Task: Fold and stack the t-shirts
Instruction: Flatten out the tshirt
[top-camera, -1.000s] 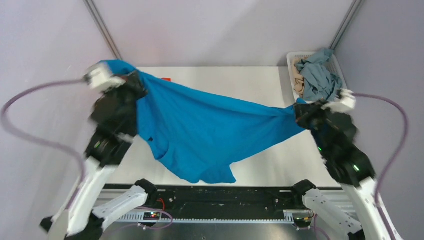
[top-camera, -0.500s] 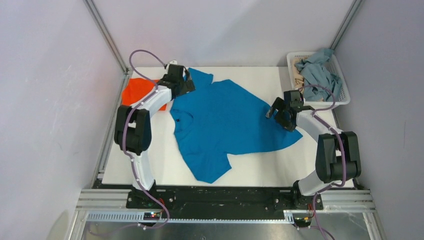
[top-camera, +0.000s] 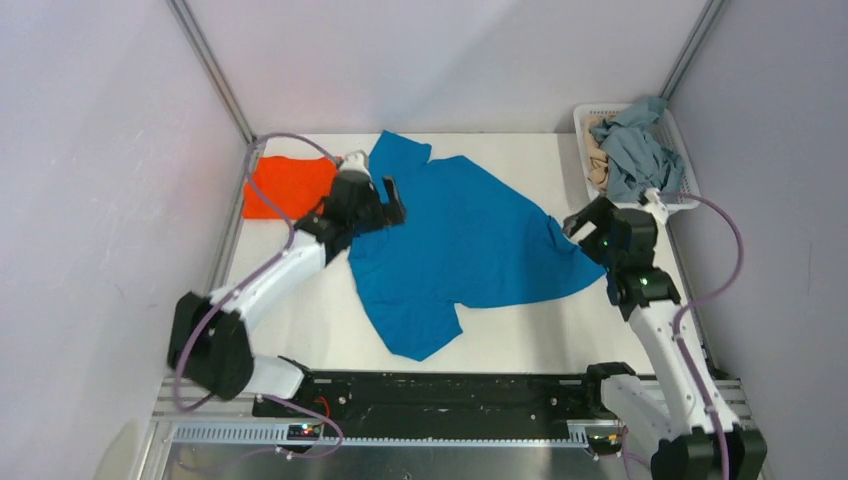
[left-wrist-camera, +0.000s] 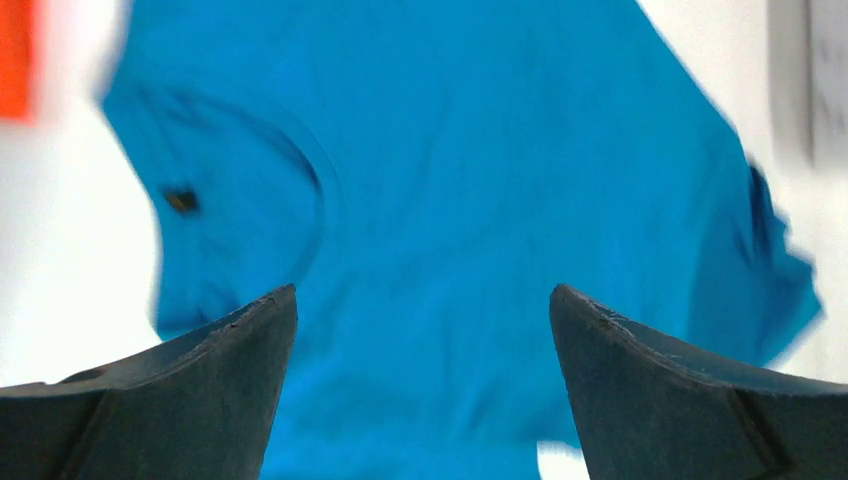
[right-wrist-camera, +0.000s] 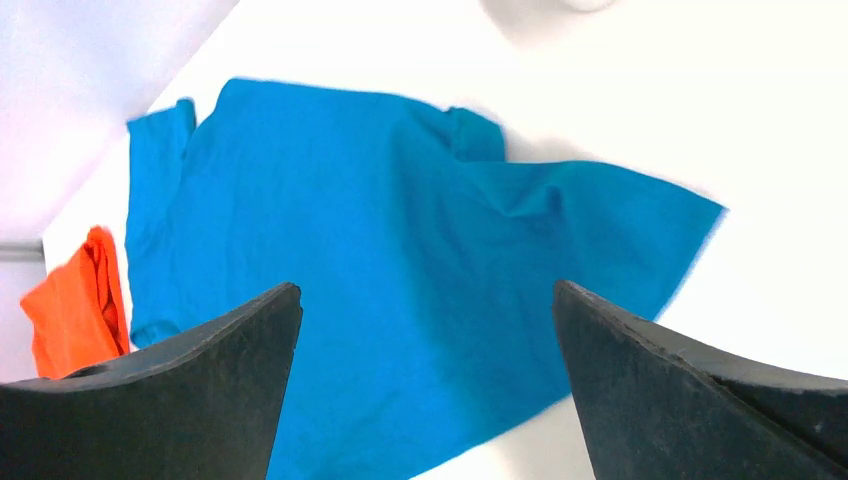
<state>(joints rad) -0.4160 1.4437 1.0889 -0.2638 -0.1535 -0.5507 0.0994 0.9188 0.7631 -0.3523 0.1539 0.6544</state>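
Bright cyan-blue cloth t-shirt (top-camera: 460, 250) lies spread, left gripper (top-camera: 390, 208) and right gripper (top-camera: 585, 218) gape empty (2 free claws), so I'd pinch its edge to fold.

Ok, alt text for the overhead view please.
A blue shirt lies spread out on a white table, the left end effector open over its left edge, the right end effector open at its right edge. An orange shirt lies far left; a basket of clothes sits far right.
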